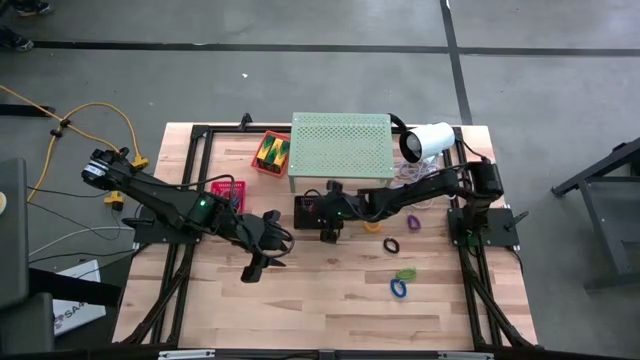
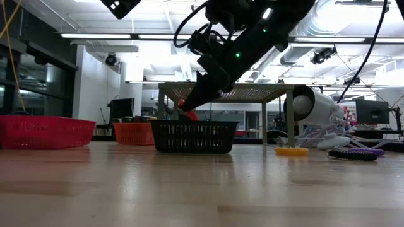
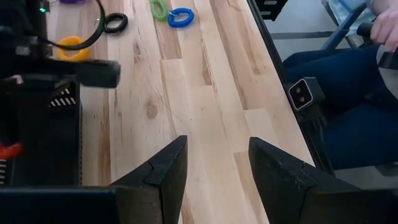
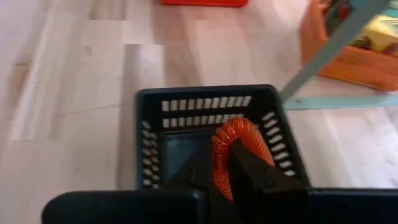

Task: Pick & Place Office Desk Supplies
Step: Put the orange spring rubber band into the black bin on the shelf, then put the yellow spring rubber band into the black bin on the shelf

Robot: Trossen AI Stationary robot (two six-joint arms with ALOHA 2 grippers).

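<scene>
Placing step: your right pincer (image 4: 231, 163) is clamped on the orange coiled plastic loop (image 4: 239, 146), low centre of frame, over the black slotted plastic basket (image 4: 211, 134). Next, release it inside. Left pincer (image 3: 214, 165) waits open above the surface (image 3: 199, 93).

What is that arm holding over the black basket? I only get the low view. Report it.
Observer: The right jaws are shut on an orange coiled loop, directly above the black basket.
Operator: Locate the left arm.
Observer: Its jaws hang open over bare table, off to the basket's left-arm side, holding nothing.
Operator: Name the loops hidden from me.
Observer: A green loop and a blue loop lie close together on the right arm's side.
</scene>
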